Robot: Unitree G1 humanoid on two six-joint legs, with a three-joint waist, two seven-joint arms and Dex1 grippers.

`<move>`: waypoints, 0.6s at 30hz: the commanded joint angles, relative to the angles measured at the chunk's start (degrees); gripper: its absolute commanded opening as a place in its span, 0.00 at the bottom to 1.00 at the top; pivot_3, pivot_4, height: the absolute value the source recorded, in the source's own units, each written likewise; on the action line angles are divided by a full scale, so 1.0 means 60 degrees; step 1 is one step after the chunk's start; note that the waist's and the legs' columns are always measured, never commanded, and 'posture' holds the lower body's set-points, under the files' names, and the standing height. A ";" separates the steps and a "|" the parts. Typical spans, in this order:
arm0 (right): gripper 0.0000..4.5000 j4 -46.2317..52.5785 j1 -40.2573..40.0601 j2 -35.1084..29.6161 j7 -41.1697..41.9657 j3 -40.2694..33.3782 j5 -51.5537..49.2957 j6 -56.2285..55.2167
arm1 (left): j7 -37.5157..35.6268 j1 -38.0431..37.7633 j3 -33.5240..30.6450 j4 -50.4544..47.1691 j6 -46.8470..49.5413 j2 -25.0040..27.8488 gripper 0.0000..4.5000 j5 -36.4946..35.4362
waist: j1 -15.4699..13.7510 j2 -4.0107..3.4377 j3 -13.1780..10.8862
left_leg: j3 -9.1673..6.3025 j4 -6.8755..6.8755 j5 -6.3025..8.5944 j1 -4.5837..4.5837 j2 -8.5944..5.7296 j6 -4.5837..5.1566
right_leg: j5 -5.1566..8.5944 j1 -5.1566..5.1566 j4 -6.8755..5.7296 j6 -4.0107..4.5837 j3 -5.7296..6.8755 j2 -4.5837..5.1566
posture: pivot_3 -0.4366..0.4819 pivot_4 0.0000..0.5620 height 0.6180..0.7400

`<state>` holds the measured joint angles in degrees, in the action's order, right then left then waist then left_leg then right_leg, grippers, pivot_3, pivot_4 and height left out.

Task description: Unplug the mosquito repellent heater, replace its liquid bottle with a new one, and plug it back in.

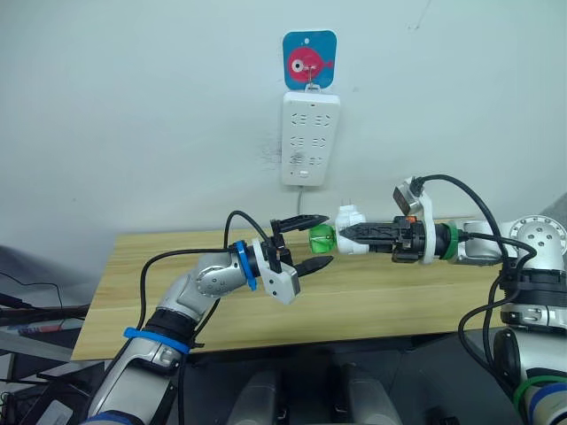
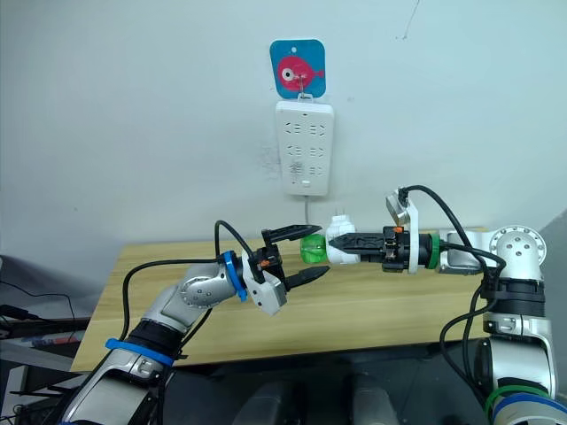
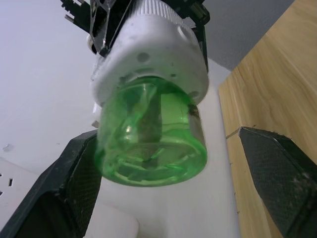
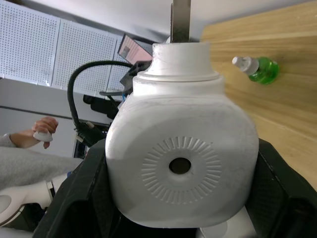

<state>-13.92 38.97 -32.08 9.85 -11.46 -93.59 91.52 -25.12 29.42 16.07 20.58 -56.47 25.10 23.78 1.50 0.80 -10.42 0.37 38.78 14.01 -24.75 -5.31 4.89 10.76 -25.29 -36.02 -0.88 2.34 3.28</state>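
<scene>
The mosquito repellent heater (image 1: 351, 218) is off the wall and held in the air above the wooden surface (image 1: 399, 297), clamped between the black fingers of the right claw (image 1: 347, 233), which reaches in horizontally from the right. The right wrist view looks straight at the heater's ribbed face with its round vent hole, a black finger (image 4: 79, 193) pressed on each flank. A green liquid bottle (image 1: 321, 236) is still seated in the heater and points toward the robot's left.

The left claw (image 1: 306, 241) is spread wide, one finger above and one below the bottle's level, with the bottle's end just at the mouth of the gap. In the left wrist view the bottle hangs between the two fingers (image 3: 64, 188); the gap is clear on one side, while on the other I cannot tell whether finger and bottle touch.

The surface is a light wooden top with its far edge running along a plain pale wall. On the wall above hangs a white power strip (image 1: 309, 137) under a blue card with a pink fish (image 1: 309, 59), well above the heater. In the right wrist view a second green bottle (image 4: 257, 68) with a white cap stands upright on the wood, apart from everything else, and a person's hand (image 4: 43, 130) with a grey sleeve appears off to one side.

The second green bottle is on the wood below, and open air separates the heater from the power strip.
</scene>
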 commanded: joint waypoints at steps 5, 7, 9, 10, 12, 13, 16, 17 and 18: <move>0.66 0.0132 0.0042 -0.0276 -0.0139 0.0202 -0.0687 -0.0383 | -0.0022 0.0154 0.0222 -0.0469 -0.0251 0.0092 0.50 -0.0622 | 0.0017 0.0000 0.0000 | -0.0002 0.0000 0.0000 0.0000 0.0003 0.0000 | 0.0000 -0.0001 -0.0001 0.0000 0.0001 -0.0001 | 0.36 0.31 1.00; 0.66 0.0106 0.0067 -0.0347 -0.0078 0.0282 -0.0638 -0.0386 | -0.1016 -0.0006 0.0686 -0.0748 0.0447 0.0194 0.50 -0.1952 | 0.0021 0.0000 0.0000 | -0.0002 0.0000 0.0000 0.0000 0.0003 0.0000 | 0.0000 0.0000 0.0000 0.0000 0.0001 -0.0001 | 0.36 0.32 1.00; 0.66 0.0151 0.0110 -0.0425 0.0068 0.0336 -0.0445 -0.0343 | -0.2716 -0.0364 0.1158 -0.1682 0.2585 0.0354 0.50 -0.4340 | 0.0031 -0.0001 -0.0001 | 0.0000 0.0001 0.0000 0.0000 0.0004 0.0001 | 0.0000 0.0000 0.0001 0.0000 -0.0001 0.0000 | 0.36 0.32 1.00; 0.66 0.0240 0.0152 -0.0504 0.0218 0.0388 -0.0195 -0.0294 | -0.3401 -0.0598 0.1194 -0.2545 0.4805 0.0449 0.50 -0.5920 | 0.0049 -0.0004 -0.0003 | 0.0000 0.0003 0.0001 -0.0001 0.0003 0.0002 | 0.0000 0.0000 0.0002 0.0000 -0.0001 0.0000 | 0.36 0.32 1.00; 0.66 0.0457 0.0221 -0.0687 0.0621 0.0527 0.0197 -0.0180 | -0.3981 -0.0753 0.1070 -0.4322 0.9081 0.0827 0.50 -0.9081 | 0.0073 -0.0014 -0.0021 | -0.0003 0.0006 0.0007 -0.0002 0.0004 0.0012 | 0.0003 0.0000 0.0004 0.0003 -0.0001 0.0000 | 0.36 0.32 1.00; 0.66 0.0606 0.0219 -0.0791 0.0872 0.0602 0.0363 -0.0111 | -0.4199 -0.0711 0.1016 -0.5057 1.1156 0.1202 0.50 -1.0662 | 0.0074 -0.0011 -0.0033 | -0.0005 0.0011 0.0008 -0.0003 0.0004 0.0014 | 0.0005 -0.0002 0.0002 0.0003 0.0000 -0.0003 | 0.36 0.32 1.00; 0.66 0.0934 0.0219 -0.1019 0.1588 0.0784 0.0686 0.0106 | -0.4386 -0.0221 0.0413 -0.5238 1.6254 0.2024 0.50 -1.5053 | 0.0109 -0.0016 -0.0039 | -0.0020 0.0022 0.0007 -0.0002 0.0016 0.0014 | 0.0009 -0.0001 -0.0002 -0.0001 0.0012 -0.0024 | 0.36 0.31 1.00; 0.66 0.1039 0.0220 -0.1062 0.1821 0.0844 0.0809 0.0136 | -0.4307 -0.0003 0.0200 -0.4687 1.7403 0.2029 0.50 -1.5775 | 0.0114 -0.0019 -0.0041 | -0.0026 0.0024 0.0006 -0.0001 0.0016 0.0014 | 0.0014 0.0003 -0.0006 -0.0008 0.0018 -0.0027 | 0.36 0.32 1.00; 0.66 0.1053 0.0222 -0.1071 0.1988 0.0882 0.0872 0.0127 | -0.4155 0.0253 -0.0052 -0.3845 1.8481 0.1907 0.50 -1.6425 | 0.0116 -0.0019 -0.0041 | -0.0031 0.0029 0.0004 0.0000 0.0016 0.0015 | 0.0043 0.0004 -0.0009 -0.0057 0.0022 -0.0034 | 0.36 0.32 1.00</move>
<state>-8.68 39.43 -36.95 20.76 -5.43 -90.75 92.08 -50.44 29.67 18.71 -5.97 43.45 37.32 -65.38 2.19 0.69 -10.67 0.18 38.98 14.02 -24.72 -5.21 4.98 11.03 -25.23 -36.08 -1.25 2.49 3.06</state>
